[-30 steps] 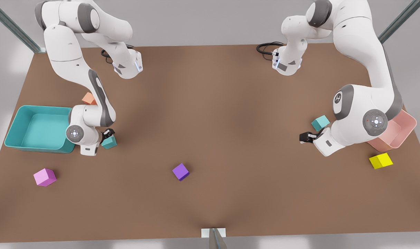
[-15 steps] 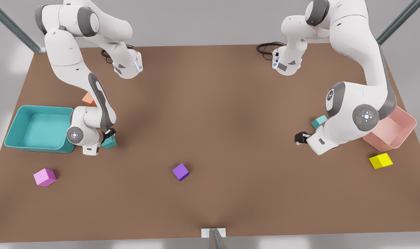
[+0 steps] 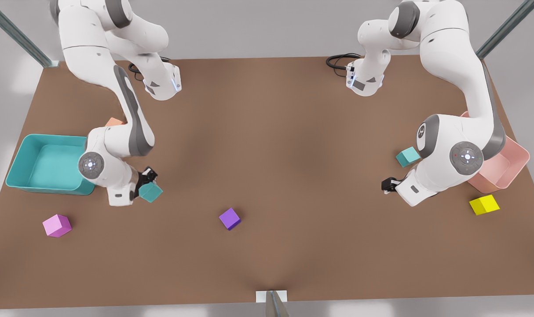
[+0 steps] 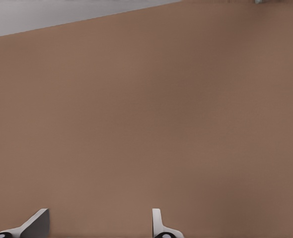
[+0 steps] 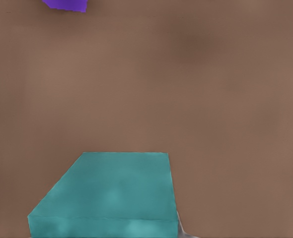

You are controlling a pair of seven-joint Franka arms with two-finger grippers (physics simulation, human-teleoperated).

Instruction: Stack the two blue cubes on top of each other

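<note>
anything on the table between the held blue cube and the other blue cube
In the front view, the stretch from the held blue cube in the right gripper to the other blue cube is bare; the purple cube lies nearer the camera.

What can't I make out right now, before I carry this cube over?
- Orange cube: front view, mostly behind an arm link.
- Right pincer, its grip: right wrist view, covered by the held blue cube.
- Left pincer: left wrist view, fingers cut off by the edge.
</note>
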